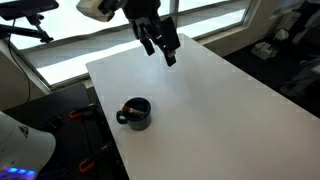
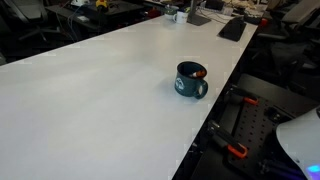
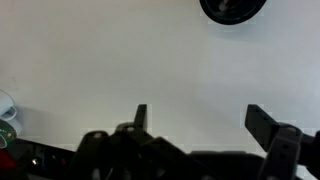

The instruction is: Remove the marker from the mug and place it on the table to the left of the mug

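- Jaws stand wide apart with nothing between them; in the wrist view the 2 dark fingers (image 3: 265, 125) rise from the lower edge with only bare white surface in the gap.
- In an exterior view the arm (image 1: 140, 14) holds them in the air over the far part of the counter, well apart from the mug and tilted down toward the surface.
- The marker (image 1: 129, 106) is inside the mug, and its red end and part of its whitish barrel show in the opening.
- The red end lies against the rim on the handle side, seen again as an orange spot in an exterior view (image 2: 197, 72).
- Its long axis seems to slant up out of the cup rather than lie flat, but too little shows to fix the exact direction.
- The mug (image 1: 138, 117) is dark and squat and stands upright near the counter's edge, with its loop handle (image 2: 203, 90) out to one side.
- The wrist view cuts the mug (image 3: 232, 8) off at the top edge as a dark round shape, with its contents not readable.
- The counter (image 1: 205, 95) is plain white and smooth, and the mug is the only thing on its near stretch (image 2: 90, 95).
- Bright windows (image 1: 60, 50) run behind the far edge, dark clutter (image 2: 232, 28) sits at 1 far end, and red-handled clamps (image 2: 236, 151) grip the counter's side.
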